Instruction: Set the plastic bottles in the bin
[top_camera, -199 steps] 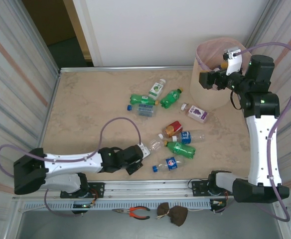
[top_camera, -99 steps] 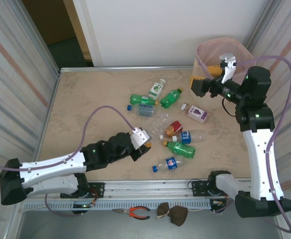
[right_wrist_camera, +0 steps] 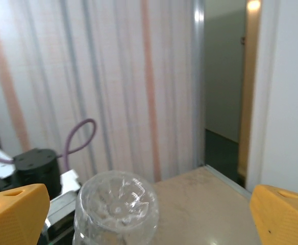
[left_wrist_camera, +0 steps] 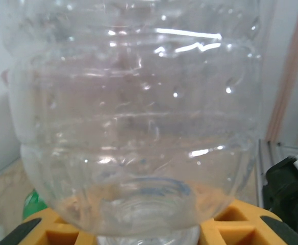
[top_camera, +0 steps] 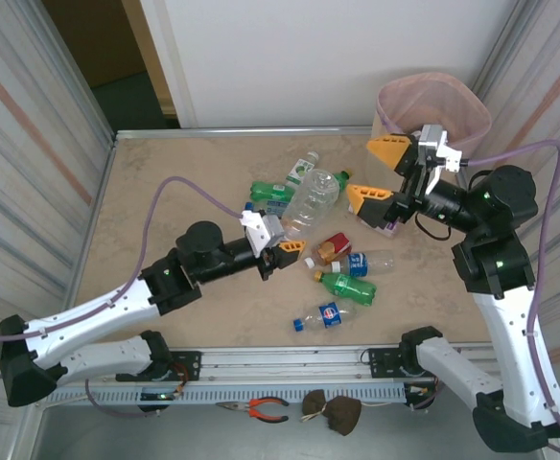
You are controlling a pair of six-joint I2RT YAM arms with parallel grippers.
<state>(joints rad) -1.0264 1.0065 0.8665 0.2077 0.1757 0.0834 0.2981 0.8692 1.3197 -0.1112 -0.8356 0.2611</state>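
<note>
Clear ribbed plastic bottle point(top_camera: 311, 199), clamped in my left tool point(top_camera: 285, 240), has just risen off the beige tabletop point(top_camera: 165, 192) toward my wide-apart right tool point(top_camera: 380, 174), seemingly for handover.

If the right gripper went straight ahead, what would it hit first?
Probably the clear bottle, held up by the left gripper: its base faces the right gripper's open jaws. How far off is unclear.

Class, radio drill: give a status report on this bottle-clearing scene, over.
Left pincer shut on clear ribbed plastic bottle, held aloft. Right pincer open, facing bottle's base. It sits between bottle and pink-lined beige bin.
</note>
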